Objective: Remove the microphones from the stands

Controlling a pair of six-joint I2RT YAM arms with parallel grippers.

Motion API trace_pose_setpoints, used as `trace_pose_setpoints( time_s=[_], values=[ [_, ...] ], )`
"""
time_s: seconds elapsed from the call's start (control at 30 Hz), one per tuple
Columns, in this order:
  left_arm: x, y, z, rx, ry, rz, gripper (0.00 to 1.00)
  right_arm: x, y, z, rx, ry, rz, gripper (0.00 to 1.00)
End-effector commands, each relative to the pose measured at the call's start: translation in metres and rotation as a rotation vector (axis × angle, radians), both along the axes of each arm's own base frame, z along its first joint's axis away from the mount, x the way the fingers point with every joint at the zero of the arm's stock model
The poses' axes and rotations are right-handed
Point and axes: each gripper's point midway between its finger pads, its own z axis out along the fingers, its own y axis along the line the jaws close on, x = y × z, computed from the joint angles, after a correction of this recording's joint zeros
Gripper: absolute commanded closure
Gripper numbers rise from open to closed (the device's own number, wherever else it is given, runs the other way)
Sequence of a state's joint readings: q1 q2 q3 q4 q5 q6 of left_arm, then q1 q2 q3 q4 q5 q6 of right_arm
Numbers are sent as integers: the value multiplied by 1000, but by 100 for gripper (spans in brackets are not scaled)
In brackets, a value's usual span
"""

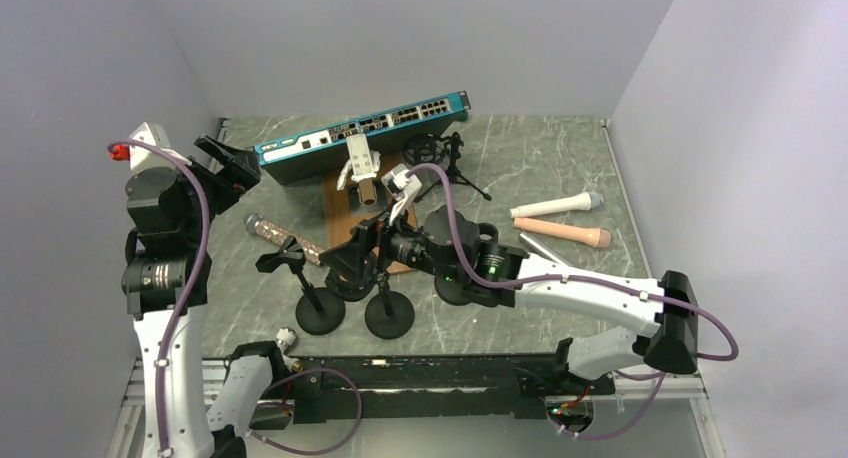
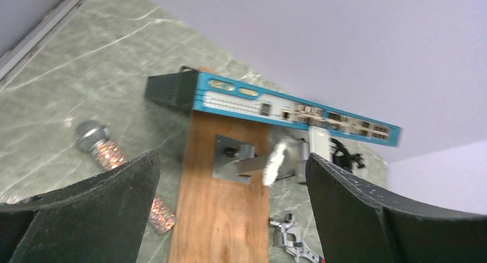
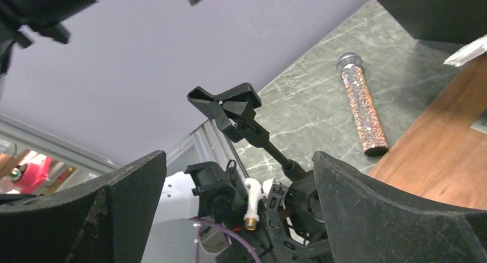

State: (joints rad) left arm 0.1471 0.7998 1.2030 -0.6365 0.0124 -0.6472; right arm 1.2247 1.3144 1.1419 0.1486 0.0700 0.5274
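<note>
- Right gripper (image 3: pixel 238 177) spread wide, nothing between the fingers; only their inner edges in frame.
- Just past that gap: stand clip (image 3: pixel 225 102) empty, stand base lost in dark arm hardware.
- Farther right of it: glitter microphone (image 3: pixel 362 105) flat on the table, tail by the wooden board (image 3: pixel 442 154).
- Left gripper (image 2: pixel 230 177) gaping too, holding nothing; microphone mid-section hidden behind one finger.
- Beyond: metal fitting on the board too blurred to identify, then blue switch (image 2: pixel 298 111).
</note>
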Motion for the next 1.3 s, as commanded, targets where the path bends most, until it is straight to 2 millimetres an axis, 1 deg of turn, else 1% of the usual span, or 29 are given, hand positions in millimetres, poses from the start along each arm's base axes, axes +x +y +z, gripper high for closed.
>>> trace_pose_setpoints(
  time_s=[0.0,0.03,0.17,0.2,0.27,0.3,0.37,0.47,0.6,0.67,0.73,0.83,0.97,1.1,1.2,1.27],
  values=[
    [-12,-34,36,77,-100,-186,1,6,15,16,72,93,-19,0],
    [-15,-40,42,87,-122,-218,1,7,18,19,77,104,-21,0],
    [-35,-59,74,157,-215,-320,1,17,37,20,68,155,-41,0],
    [-39,-64,79,162,-233,-348,1,19,43,17,67,165,-40,0],
    [-43,-75,85,170,-259,-410,1,24,52,18,70,173,-32,0],
    [-44,-82,87,176,-265,-445,1,27,58,23,71,171,-29,0],
    [-43,-91,86,196,-263,-492,0,31,66,22,52,171,-33,0],
    [-43,-90,81,225,-248,-487,1,38,71,17,47,183,-55,1],
    [-46,-83,78,267,-234,-452,1,38,78,0,19,218,-45,7],
    [-48,-86,76,271,-235,-466,1,37,80,-11,7,236,-44,9],
    [-47,-88,73,271,-233,-478,1,37,81,-20,4,250,-40,15],
    [-45,-88,71,282,-224,-480,0,32,86,-26,-4,261,-3,20],
    [-44,-87,72,293,-226,-475,1,25,93,-24,1,259,49,20],
    [-45,-87,71,292,-221,-473,1,25,92,-25,-5,262,48,17],
    [-44,-87,70,290,-217,-474,1,25,92,-35,-12,273,43,18],
    [-44,-88,69,288,-216,-478,1,27,93,-44,-30,283,30,22]
  ],
)
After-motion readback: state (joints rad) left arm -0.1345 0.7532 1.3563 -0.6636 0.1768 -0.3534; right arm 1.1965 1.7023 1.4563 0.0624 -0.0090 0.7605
